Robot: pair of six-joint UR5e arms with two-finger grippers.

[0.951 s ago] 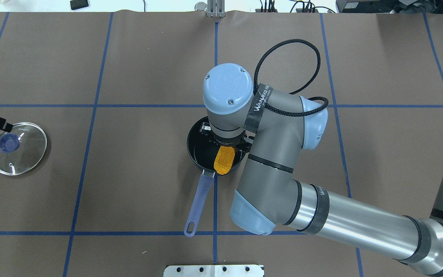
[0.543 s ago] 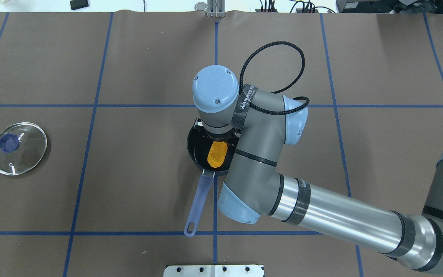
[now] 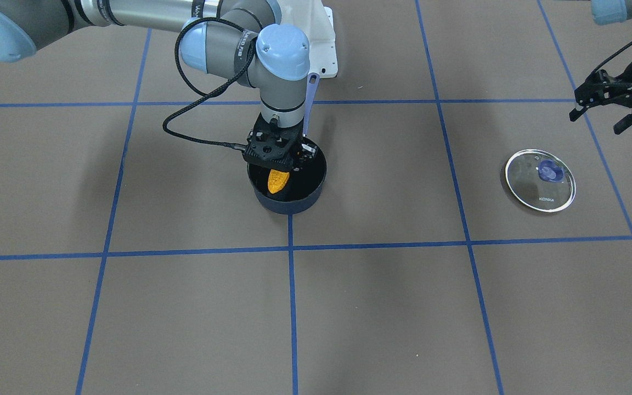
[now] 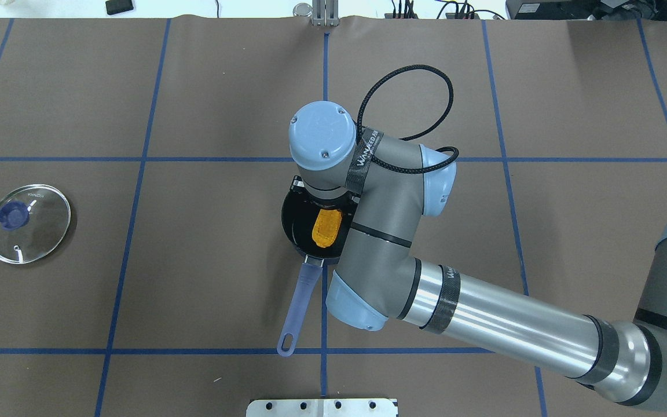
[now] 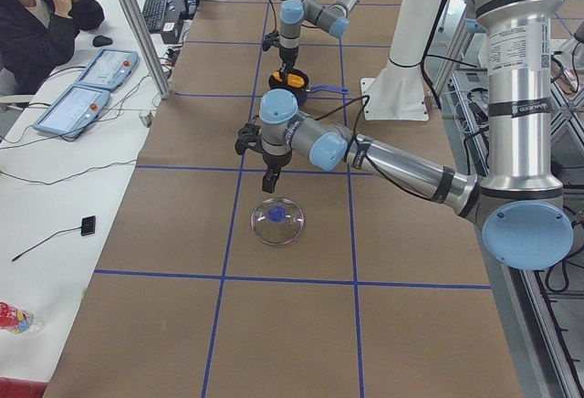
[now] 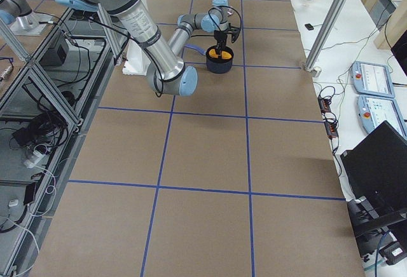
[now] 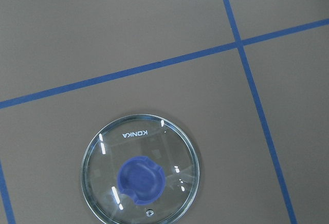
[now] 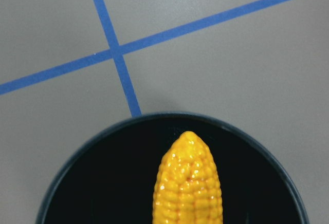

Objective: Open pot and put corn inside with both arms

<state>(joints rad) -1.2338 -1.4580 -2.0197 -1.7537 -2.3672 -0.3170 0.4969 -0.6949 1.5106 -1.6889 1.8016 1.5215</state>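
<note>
1. The dark saucepan stood uncovered at the centre of the overhead frame, its lilac handle pointing toward the lower edge.
2. The corn cob sat tilted within the saucepan's rim, tapered end lowest.
3. The right gripper reached down into the saucepan's mouth, seemingly pinched on the cob's thick end, though its fingers showed poorly.
4. The glass lid lay flat at the overhead frame's left, well apart from the saucepan.
5. The left gripper hovered at the front view's upper right, near the lid, with its fingers spread and holding nothing.
</note>
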